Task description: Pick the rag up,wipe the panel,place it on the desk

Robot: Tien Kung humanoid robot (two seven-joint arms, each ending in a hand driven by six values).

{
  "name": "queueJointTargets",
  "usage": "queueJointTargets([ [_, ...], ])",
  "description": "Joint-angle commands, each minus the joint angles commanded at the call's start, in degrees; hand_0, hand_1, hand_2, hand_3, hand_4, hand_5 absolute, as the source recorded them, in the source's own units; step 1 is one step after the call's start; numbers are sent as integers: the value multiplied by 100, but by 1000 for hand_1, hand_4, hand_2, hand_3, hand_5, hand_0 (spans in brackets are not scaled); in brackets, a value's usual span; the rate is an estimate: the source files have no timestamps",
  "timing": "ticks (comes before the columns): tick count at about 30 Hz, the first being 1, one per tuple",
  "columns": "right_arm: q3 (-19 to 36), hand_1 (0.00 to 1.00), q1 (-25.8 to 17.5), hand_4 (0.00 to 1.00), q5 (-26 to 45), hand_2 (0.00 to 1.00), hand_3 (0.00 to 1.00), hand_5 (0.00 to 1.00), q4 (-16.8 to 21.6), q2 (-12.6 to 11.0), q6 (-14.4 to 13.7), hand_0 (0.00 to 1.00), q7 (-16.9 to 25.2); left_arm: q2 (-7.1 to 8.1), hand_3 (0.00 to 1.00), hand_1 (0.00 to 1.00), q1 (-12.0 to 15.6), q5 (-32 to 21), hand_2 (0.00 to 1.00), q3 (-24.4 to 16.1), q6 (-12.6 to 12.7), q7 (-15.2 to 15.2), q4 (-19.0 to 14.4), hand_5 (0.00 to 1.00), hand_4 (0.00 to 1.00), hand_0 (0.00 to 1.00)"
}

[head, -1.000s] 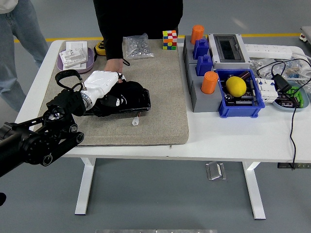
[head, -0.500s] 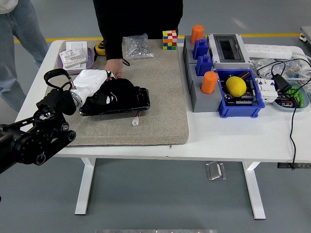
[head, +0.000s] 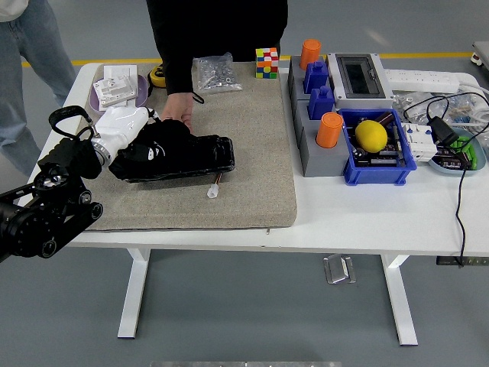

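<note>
The robot's white left hand (head: 122, 128) was clamped on the black cloth rag (head: 157, 143), which needed firm, flat strokes along the glossy black panel (head: 205, 155).

My one head camera is looking forward and down from high on my side, taking in the whole white surface (head: 367, 214) and the floor beneath.

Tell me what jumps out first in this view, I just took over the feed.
The robot's left hand presses a black rag on the glossy black panel at the mat's left, while a person's hand steadies the panel's far edge. To the right, a yellow lemon sits in a blue bin.
</note>
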Motion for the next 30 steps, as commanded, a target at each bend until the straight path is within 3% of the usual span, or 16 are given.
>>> queueJointTargets([
  [16,8,640,-11,979,16,688,595,424,-1,1,6,720,-1,277,355,143,103,91,453,-79,29,-12,29,2,238,220],
  [30,79,639,-14,981,-6,688,596,424,-1,10,8,720,13,348,355,142,121,126,453,-119,41,-19,69,2,237,219],
])
